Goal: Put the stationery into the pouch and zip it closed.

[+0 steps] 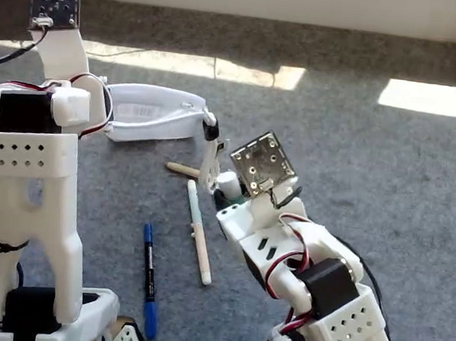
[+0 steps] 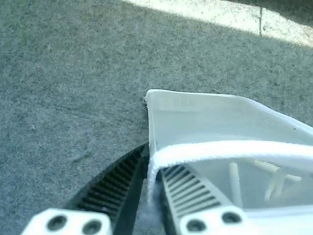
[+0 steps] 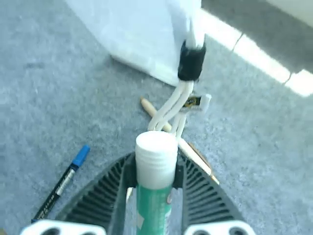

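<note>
Seemingly early in the loading step, with nothing yet seen inside. Clamped in the right pincer (image 3: 152, 171): a glue stick with white cap and green body (image 3: 155, 147), gripped snugly on both sides of the barrel, cap aimed toward the white mesh pouch (image 1: 149, 115). Pinched shut in the left pincer (image 2: 146, 161): one end edge of that pouch, lifted well off the grey carpeted tabletop (image 1: 355, 165) and stretched out toward the right arm. Dangling at the pouch's near end, just ahead of the cap: a white zip cord with black toggle (image 3: 191, 61).

Lying loose on the tabletop, between the two arms: a blue marker pen (image 1: 149, 279), a cream pen with pale green tip (image 1: 199, 231) and a short wooden pencil (image 1: 183, 168), the pencil nearest the pouch. Three pieces left to collect, then, plus the zip.

Hard to tell how wide the mouth gapes; in the left wrist view, a white zip band crossing above what looks like the interior.

Next move, as a judgement: steer the cap past the cord and into the opening, keep the left grip firm so the fabric stays taut, release only once most of the barrel sits inside.
</note>
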Controlling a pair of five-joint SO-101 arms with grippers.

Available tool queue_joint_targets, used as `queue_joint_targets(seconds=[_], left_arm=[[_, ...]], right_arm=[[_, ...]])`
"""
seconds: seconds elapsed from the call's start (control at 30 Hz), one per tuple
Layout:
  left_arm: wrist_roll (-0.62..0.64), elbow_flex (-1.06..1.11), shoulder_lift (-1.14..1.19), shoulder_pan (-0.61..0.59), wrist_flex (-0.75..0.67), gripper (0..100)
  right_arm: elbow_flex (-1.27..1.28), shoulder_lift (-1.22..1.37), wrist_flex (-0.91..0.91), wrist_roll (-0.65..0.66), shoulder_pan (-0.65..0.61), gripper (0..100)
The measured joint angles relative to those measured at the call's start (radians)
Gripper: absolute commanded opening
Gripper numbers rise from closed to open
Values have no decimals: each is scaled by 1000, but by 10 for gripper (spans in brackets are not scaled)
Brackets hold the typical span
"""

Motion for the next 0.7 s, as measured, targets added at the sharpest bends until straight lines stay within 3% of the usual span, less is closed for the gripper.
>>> queue_joint_targets(seconds=[0.33,0.7], left_arm=[[0,0,0,0,0,7],[0,0,0,-6,0,7]], right_arm=[[-14,0,-348,-38,-127,40],[-14,0,-694,-38,-147,40]])
